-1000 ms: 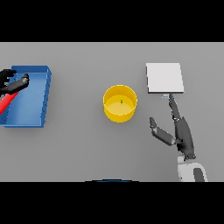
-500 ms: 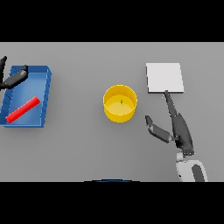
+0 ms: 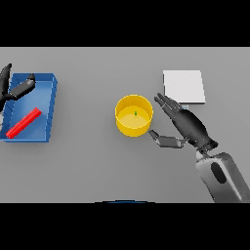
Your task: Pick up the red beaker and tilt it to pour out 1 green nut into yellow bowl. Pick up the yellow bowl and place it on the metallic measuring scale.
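Right hand (image 3: 188,124) open beside yellow bowl (image 3: 134,115), not gripping. Green nut (image 3: 135,114) already in bowl; red beaker (image 3: 23,123) lies in blue tray (image 3: 51,105). Left hand (image 3: 17,89) open. Bowl-to-scale (image 3: 183,86) remains.

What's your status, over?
Right hand open, beside yellow bowl, not gripping. Green nut in bowl. Red beaker lying in blue tray; left hand open above it. Path to scale unobstructed.
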Robot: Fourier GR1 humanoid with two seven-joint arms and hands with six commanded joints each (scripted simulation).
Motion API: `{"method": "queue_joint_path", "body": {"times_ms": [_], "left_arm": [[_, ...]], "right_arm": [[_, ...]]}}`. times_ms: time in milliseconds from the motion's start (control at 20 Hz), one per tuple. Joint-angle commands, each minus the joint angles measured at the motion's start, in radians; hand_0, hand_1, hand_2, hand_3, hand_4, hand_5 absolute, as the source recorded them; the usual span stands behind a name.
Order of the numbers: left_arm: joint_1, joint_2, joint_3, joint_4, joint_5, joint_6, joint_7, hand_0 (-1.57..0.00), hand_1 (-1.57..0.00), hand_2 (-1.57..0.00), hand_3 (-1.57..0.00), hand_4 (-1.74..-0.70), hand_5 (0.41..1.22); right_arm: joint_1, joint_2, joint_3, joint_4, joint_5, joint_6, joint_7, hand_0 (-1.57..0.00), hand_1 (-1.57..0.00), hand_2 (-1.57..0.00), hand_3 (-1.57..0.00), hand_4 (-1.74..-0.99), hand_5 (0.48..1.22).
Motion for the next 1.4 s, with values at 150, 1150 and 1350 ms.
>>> {"method": "queue_joint_path", "body": {"times_ms": [150,1150,1350], "left_arm": [[-0.004,0.011,0.002,-0.003,0.0,-0.006,0.001,0.0,0.0,0.0,0.0,-0.79,0.719],[-0.011,0.008,-0.003,0.01,0.002,-0.023,-0.012,0.0,0.0,0.0,0.0,-0.8,0.735],[-0.006,0.01,0.0,0.017,-0.005,-0.013,-0.019,0.0,0.0,0.0,0.0,-0.8,0.735]], "right_arm": [[-0.129,-0.056,0.086,0.058,0.096,0.086,-0.017,0.0,0.0,0.0,0.0,-1.27,0.664],[-0.44,-0.007,0.281,0.413,0.189,0.304,-0.11,0.0,0.0,0.0,0.0,-1.295,0.671],[-0.458,-0.007,0.314,0.438,0.213,0.327,-0.114,0.0,0.0,0.0,0.0,-1.307,0.69]]}}
